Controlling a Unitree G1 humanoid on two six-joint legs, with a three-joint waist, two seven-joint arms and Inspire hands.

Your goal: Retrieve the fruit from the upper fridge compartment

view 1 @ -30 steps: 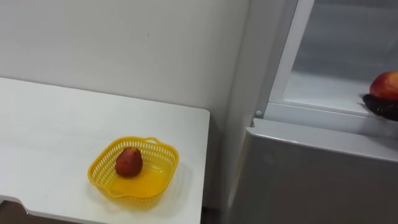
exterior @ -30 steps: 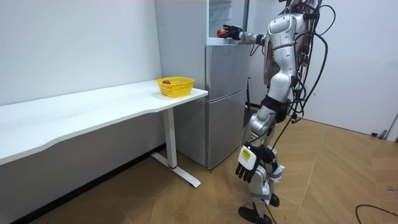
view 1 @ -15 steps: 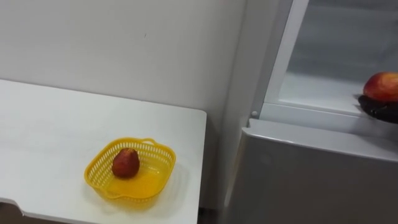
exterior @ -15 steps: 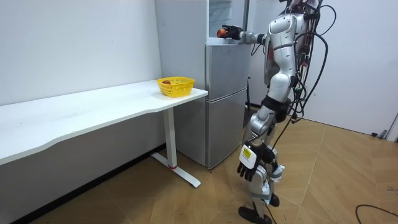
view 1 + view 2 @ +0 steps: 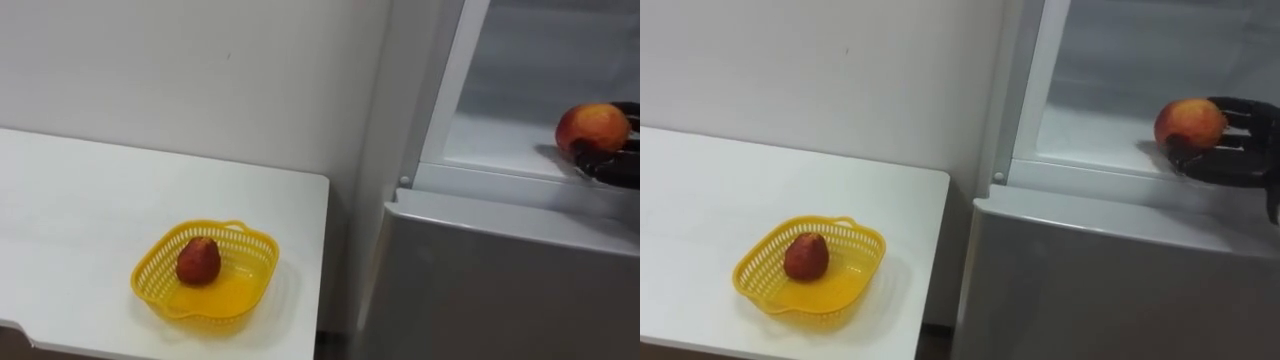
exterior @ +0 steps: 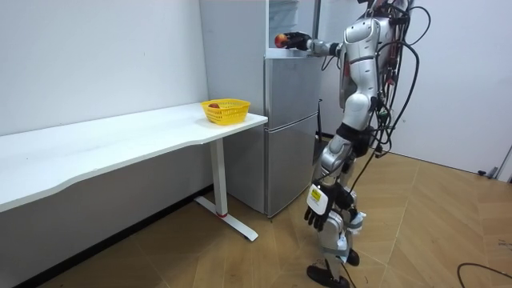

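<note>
White wall (image 6: pixel 96 56) behind a long white table (image 6: pixel 104 144) — grey fridge (image 6: pixel 288 152) beside it, wooden floor (image 6: pixel 432 224).

Head pair: near, angled down, facing fridge (image 5: pixel 500 270); right hand (image 5: pixel 1230 165) with fruit (image 5: pixel 1190 122) at right edge, basket (image 5: pixel 230 295) left of hand. Room camera: far, side-on; shares all four.

A white table (image 5: pixel 80 210) carries a yellow basket (image 5: pixel 142 285), set near the end beside the fridge (image 5: pixel 500 280) and close to the front edge. A red fruit (image 5: pixel 198 260) lies in the basket.
</note>
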